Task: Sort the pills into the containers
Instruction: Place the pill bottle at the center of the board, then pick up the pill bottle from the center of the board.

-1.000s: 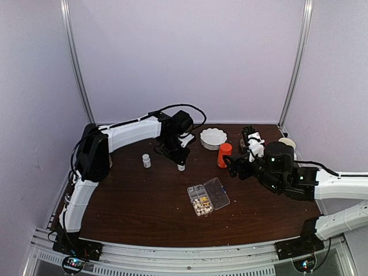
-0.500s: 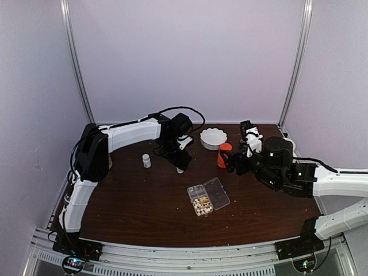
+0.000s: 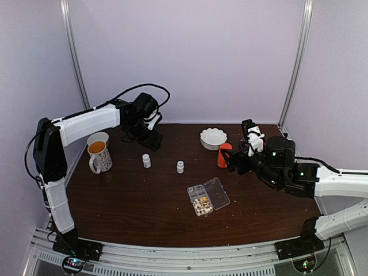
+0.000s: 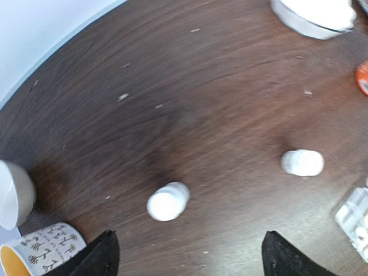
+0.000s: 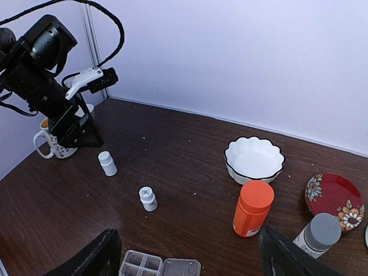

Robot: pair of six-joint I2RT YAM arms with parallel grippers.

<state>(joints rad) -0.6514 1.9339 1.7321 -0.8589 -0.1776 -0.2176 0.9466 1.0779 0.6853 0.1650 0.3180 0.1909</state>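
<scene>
While the left tool point(image 4: 190, 256) hangs wide open and empty above two white bottles point(image 4: 168, 202), right tool point(image 5: 191, 253) equally spread, empty, bottle print unreadable

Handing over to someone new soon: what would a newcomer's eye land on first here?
The clear organizer box lies open mid-table, pale pills in some of its cells. Two tiny white bottles stand apart beyond it, to the left, and an orange bottle stands just ahead of the open right gripper. The left gripper, also open, hangs at the far left near a mug.
</scene>
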